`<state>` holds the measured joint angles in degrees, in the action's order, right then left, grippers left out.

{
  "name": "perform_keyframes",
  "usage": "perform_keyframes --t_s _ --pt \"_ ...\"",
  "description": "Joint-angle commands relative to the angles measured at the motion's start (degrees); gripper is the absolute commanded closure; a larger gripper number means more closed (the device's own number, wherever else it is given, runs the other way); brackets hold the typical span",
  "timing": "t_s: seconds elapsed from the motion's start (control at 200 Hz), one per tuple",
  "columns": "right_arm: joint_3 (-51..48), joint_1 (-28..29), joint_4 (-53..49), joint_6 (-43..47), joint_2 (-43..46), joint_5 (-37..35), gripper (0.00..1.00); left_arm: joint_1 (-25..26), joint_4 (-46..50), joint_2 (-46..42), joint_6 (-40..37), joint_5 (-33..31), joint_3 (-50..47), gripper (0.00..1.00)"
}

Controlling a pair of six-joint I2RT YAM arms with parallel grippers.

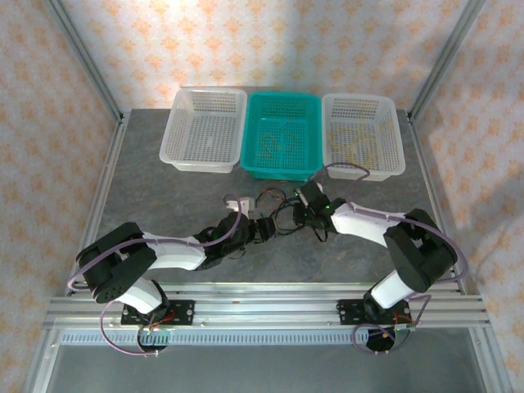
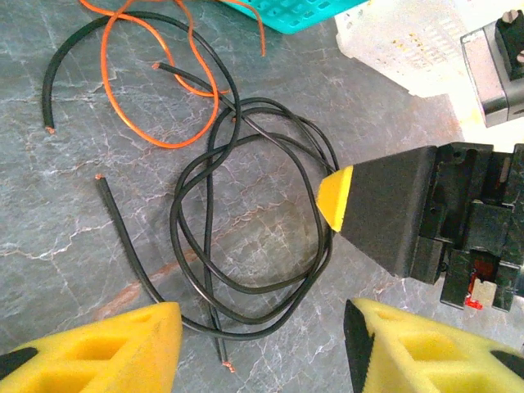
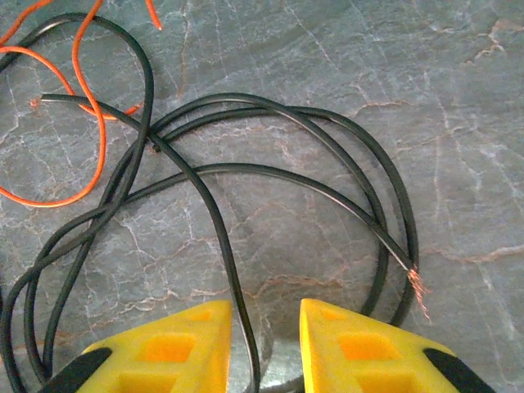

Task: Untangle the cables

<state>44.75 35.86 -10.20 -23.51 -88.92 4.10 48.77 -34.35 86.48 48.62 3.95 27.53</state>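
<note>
Black cables [image 3: 246, 167] loop, one strand between parted jaws of right gripper [image 3: 264, 315]

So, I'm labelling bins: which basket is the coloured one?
The middle basket, teal; the left basket and right basket beside it are translucent white.

Pretty clearly a robotics lab test cell, not anyone's home. A left arm [image 1: 155, 258] and a right arm [image 1: 393, 237] sit bolted to an aluminium extrusion rail [image 1: 262, 304] at the edge of a grey marble-look tabletop [image 1: 155, 196]. The corner posts [image 1: 86, 59] are the same extrusion, and patterned wallpaper [image 1: 262, 41] panels box it in. Three plastic baskets [image 1: 282, 95] are lined up at the back, with cut cables [image 3: 246, 105] with bare copper ends lying around.
</note>
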Motion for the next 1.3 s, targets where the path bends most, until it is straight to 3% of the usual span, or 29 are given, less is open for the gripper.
perform_keyframes --t_s 0.0,0.38,0.641,0.721,0.911,1.292 --pt "2.1 0.2 1.9 1.3 -1.7 -0.9 0.72 0.3 -2.1 -1.5 1.1 -2.1 -0.9 0.44" --pt "4.0 0.4 1.3 2.0 -6.0 -1.0 0.73 0.3 -0.5 -2.6 1.1 -3.6 -1.3 0.44" --pt "3.1 0.5 1.0 1.9 -3.9 -1.3 0.88 0.2 3.8 -1.8 -1.4 -5.0 2.1 0.43" --pt "2.1 0.5 0.6 1.5 -0.9 -1.7 0.94 0.1 7.8 -1.4 -3.0 -6.6 5.0 0.41" --pt "-1.8 0.5 0.8 4.0 11.5 -1.6 1.0 -0.7 18.9 2.8 -5.8 -10.7 13.3 0.23" --pt "-2.0 0.5 -2.9 9.9 26.9 4.9 1.0 -1.1 20.6 9.5 -10.1 -6.9 21.4 0.14"
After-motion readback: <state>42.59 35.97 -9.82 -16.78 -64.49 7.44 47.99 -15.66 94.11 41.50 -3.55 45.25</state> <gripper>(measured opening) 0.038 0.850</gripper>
